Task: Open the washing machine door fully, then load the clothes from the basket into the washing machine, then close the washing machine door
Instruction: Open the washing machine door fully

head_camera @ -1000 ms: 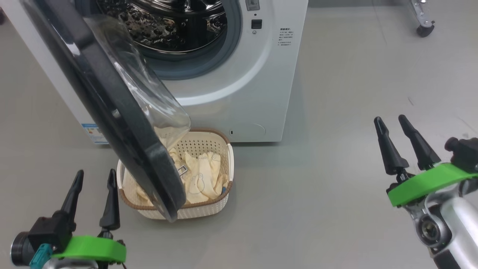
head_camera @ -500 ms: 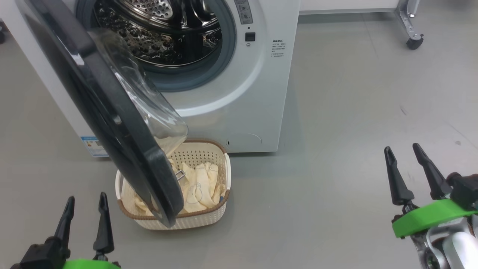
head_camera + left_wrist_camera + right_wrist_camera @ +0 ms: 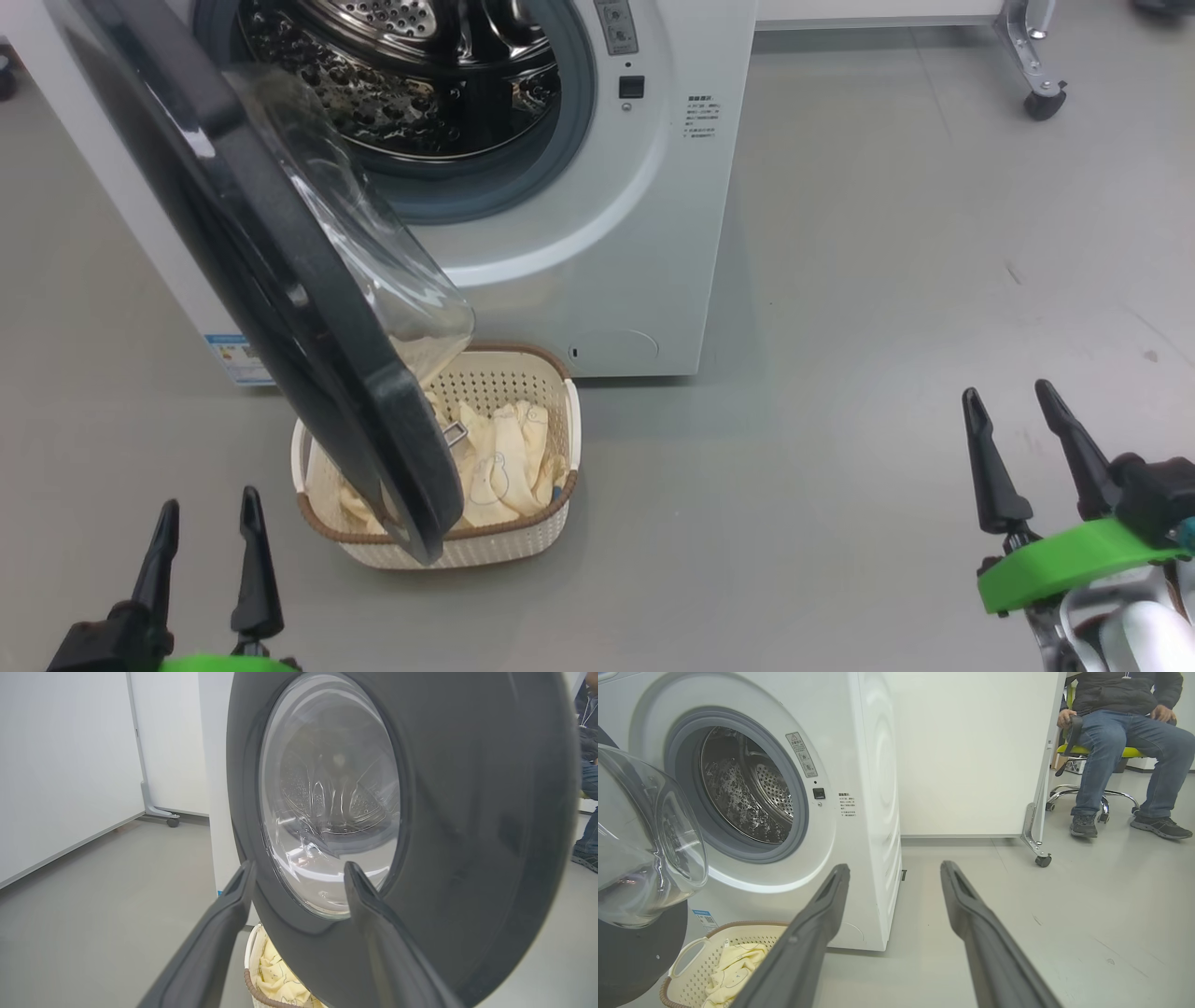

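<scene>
Left gripper [image 3: 207, 502] low in the left corner of the head view, two dark fingers spread wide, nothing between them, touching nothing. In the left wrist view, aimed at the outer face of the washing machine door [image 3: 308, 355], short of it.

Just to the right, door swung out from the left side of the washing machine [image 3: 607, 261], glossy black rim edge-on to the head camera, clear glass bowl bulging back toward the opening. Lower edge of the door overlapping the left half of the basket [image 3: 509, 546] in the head view and hiding that part.

Basket upright on the grey floor [image 3: 840, 327], just in front of the machine's base, brown rim uppermost. Clothes [image 3: 504, 462] inside it, pale yellow, crumpled in a heap, faint outlined prints showing; small blue piece [image 3: 558, 486] against the right inner wall.

Above, perforated steel drum [image 3: 420, 84] exposed, ringed by the grey gasket [image 3: 583, 93]. Blue label sticker [image 3: 233, 353] at the machine's lower left corner, partly behind the door.

Farther right, right gripper [image 3: 1007, 392] in the lower right corner, well apart from basket and machine, fingers likewise spread wide and gripping nothing, tips pointing up the view.

Top right, castor [image 3: 1044, 101] of a metal frame. In the right wrist view, beyond that frame, a person [image 3: 1125, 737] seated on a chair [image 3: 1134, 752] with a green seat, feet on the floor.
</scene>
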You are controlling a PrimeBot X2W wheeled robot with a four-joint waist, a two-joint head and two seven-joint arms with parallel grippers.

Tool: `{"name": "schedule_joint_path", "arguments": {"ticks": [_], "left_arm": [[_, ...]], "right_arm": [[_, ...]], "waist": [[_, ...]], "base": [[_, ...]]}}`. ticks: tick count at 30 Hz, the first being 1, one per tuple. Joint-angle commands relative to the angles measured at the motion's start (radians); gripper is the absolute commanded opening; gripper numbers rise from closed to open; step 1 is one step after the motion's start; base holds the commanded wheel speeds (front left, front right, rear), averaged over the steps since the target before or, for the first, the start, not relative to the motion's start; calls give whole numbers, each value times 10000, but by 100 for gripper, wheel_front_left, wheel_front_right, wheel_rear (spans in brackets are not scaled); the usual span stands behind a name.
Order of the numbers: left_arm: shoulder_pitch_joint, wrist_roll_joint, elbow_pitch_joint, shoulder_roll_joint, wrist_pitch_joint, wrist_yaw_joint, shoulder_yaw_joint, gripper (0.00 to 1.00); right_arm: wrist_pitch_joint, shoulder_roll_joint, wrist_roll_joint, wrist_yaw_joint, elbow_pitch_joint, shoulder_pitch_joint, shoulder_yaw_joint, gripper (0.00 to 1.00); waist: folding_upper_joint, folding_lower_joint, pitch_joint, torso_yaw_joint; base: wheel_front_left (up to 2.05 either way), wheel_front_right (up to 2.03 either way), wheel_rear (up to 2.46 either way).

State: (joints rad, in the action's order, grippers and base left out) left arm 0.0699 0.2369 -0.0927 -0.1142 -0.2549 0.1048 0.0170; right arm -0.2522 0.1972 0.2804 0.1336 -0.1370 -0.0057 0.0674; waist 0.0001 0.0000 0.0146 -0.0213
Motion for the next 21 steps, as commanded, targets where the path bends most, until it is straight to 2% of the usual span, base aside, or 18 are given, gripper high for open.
{"name": "schedule_joint_path", "arguments": {"ticks": [1, 19, 20, 21], "left_arm": [[-271, -152, 371, -81, -69, -33, 398, 100], [-356, -222, 311, -23, -69, 39, 364, 100], [-365, -217, 309, -22, -69, 45, 363, 90], [-375, -215, 305, -22, -69, 52, 360, 48]], "right_arm": [[-95, 96, -89, -29, 251, -216, 76, 100], [-95, -62, -271, -29, -11, -245, 30, 100], [-95, -69, -275, -29, -16, -253, 17, 100], [-95, -78, -280, -29, -14, -261, -1, 100]], "waist": [[-1, 0, -8, 7], [-1, 0, 49, 161], [-1, 0, 55, 163], [-1, 0, 62, 166]], "base": [[0, 0, 0], [0, 0, 0], [0, 0, 0], [0, 0, 0]]}}
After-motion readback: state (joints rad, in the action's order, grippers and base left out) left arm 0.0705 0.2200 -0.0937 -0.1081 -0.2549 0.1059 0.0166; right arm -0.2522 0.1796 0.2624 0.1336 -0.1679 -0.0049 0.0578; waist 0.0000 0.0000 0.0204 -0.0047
